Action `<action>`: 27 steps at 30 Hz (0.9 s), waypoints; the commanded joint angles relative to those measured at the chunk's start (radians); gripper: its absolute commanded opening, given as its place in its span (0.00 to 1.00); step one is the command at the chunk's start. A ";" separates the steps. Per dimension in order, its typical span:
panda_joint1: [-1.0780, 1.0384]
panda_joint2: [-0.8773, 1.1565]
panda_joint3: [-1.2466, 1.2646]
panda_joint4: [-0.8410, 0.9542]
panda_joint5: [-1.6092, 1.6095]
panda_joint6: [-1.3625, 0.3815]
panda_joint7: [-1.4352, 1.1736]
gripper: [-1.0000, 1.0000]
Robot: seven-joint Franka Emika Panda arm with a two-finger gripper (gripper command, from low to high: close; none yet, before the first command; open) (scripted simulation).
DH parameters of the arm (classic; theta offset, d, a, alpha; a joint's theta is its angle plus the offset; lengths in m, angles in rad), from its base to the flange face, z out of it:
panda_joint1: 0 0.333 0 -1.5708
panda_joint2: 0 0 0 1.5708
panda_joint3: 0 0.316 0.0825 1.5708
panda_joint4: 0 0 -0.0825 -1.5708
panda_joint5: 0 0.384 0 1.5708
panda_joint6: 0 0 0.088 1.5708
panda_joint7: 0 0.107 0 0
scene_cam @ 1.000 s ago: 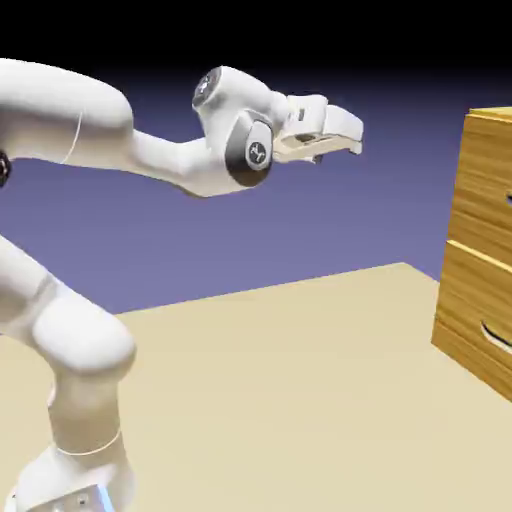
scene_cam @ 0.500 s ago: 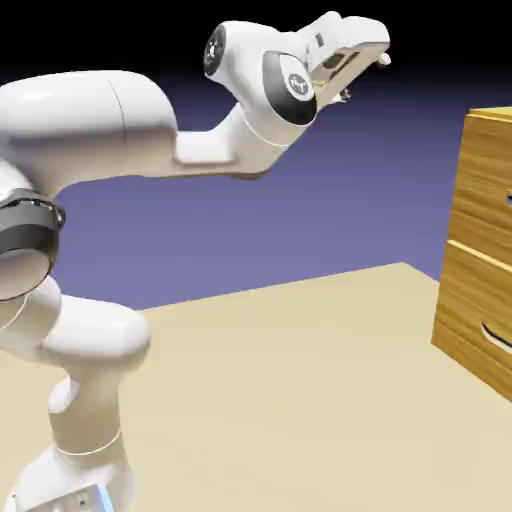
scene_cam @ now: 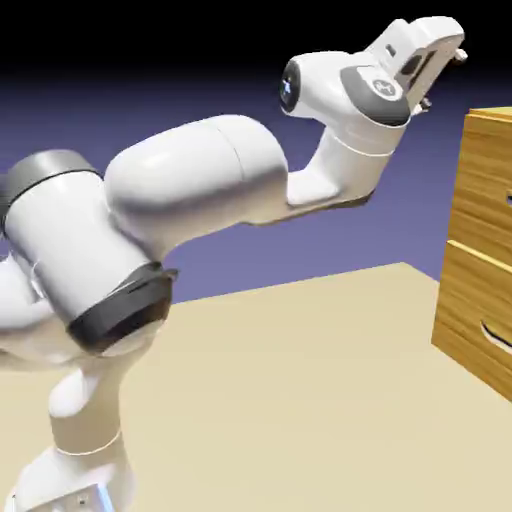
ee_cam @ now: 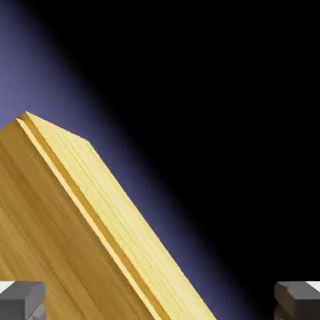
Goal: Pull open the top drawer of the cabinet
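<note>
The cabinet point(scene_cam: 485, 250) of golden-brown wood grain stands at the exterior view's right edge, cut off by the frame. Its top drawer point(scene_cam: 488, 180) shows as the upper front panel; the bar handle is barely in the picture at the edge. My gripper point(scene_cam: 445, 62) is raised high, above and left of the cabinet's top corner, touching nothing. In the hand view the cabinet point(ee_cam: 69, 237) fills the lower left, tilted, with its top edge running diagonally. The two grey fingertips point(ee_cam: 22, 300) stand far apart at the bottom corners, open, with nothing held between them.
A lower drawer point(scene_cam: 478, 315) with a curved dark handle sits below the top one. The tan table point(scene_cam: 300, 400) stretches from the robot's base point(scene_cam: 70, 490) to the cabinet. The arm's big white links fill the exterior view's left and centre.
The arm has swung up and to the right, carrying the gripper from mid-frame toward the cabinet's top corner. The fingers stayed open. The cabinet has not moved.
</note>
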State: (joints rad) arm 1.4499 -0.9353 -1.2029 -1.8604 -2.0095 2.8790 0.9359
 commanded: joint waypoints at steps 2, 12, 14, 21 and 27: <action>0.062 -0.016 -0.052 0.041 -0.087 -0.007 0.008 0.50; 0.373 -0.095 -0.312 0.247 -0.522 -0.041 0.051 0.50; 0.436 -0.111 -0.365 0.288 -0.609 -0.048 0.059 0.50; 0.615 -0.156 -0.514 0.406 -0.859 -0.068 0.083 0.50; 0.763 -0.202 -0.578 0.624 -0.807 0.008 0.010 0.50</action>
State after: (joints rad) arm 2.2127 -1.1368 -1.7804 -1.2369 -2.8166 2.8869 0.9460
